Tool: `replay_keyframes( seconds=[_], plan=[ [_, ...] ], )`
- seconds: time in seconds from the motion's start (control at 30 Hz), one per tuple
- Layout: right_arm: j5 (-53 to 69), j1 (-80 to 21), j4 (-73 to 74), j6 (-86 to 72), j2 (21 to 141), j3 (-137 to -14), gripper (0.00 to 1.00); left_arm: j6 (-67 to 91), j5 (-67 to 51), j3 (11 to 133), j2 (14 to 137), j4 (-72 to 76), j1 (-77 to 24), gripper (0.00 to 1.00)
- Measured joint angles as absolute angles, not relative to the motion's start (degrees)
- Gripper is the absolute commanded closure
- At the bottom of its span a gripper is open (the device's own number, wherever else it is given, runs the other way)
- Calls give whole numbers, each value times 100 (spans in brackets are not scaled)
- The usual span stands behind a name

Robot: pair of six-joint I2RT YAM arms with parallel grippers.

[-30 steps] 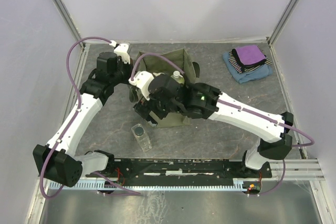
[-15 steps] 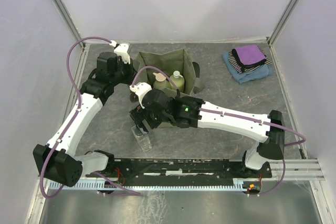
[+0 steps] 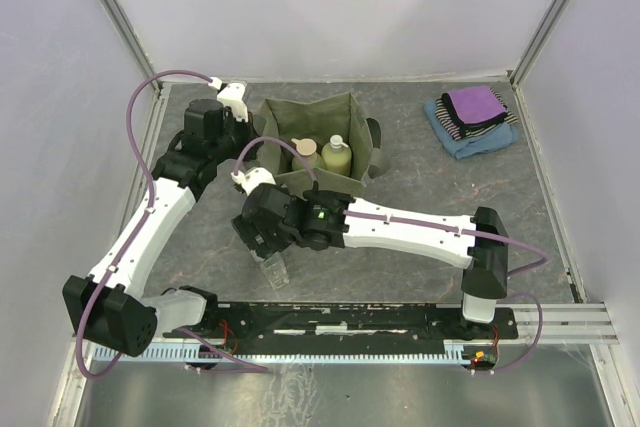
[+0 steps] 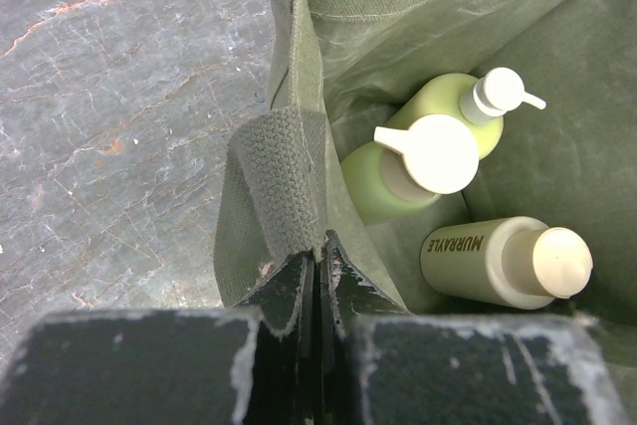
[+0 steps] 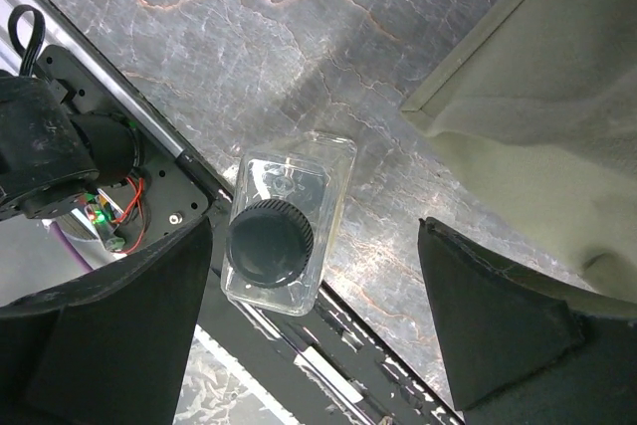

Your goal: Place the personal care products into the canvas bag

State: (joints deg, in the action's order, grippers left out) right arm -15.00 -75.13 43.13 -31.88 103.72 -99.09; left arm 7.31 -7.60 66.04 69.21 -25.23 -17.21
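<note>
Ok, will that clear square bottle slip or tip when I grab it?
The clear bottle looks rigid, so it probably won't squash. Its flat sides should resist rolling, though the glossy walls may slip. Standing upright, it could tip if nudged near the dark cap.

Right hand (image 5: 314,231) now over clear bottle (image 5: 287,191)

Looks straight down past the left gripper (image 4: 318,266), jaws pressed together on the near rim of the olive canvas bag (image 4: 557,146), right beside a short webbing handle (image 4: 274,181) that hangs down the outside wall. Shows three bottles inside the bag: a yellow-green bottle (image 4: 443,105) with a white pump, a round green bottle (image 4: 373,186) with a peach cap overlapping it in view, and a cream bottle (image 4: 468,264) lettered MURRAYLE just beside both. Takes in grey marbled table (image 4: 119,126) to the left of the bag.
</note>
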Motion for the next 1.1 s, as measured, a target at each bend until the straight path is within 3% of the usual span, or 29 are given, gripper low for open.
replay_keyframes(
  seconds=[1.1],
  plan=[
    [-1481,-7791,4910,-3308,11644,-10628,23,628,-760,6571,6873,-2523,-1721,97]
  ],
)
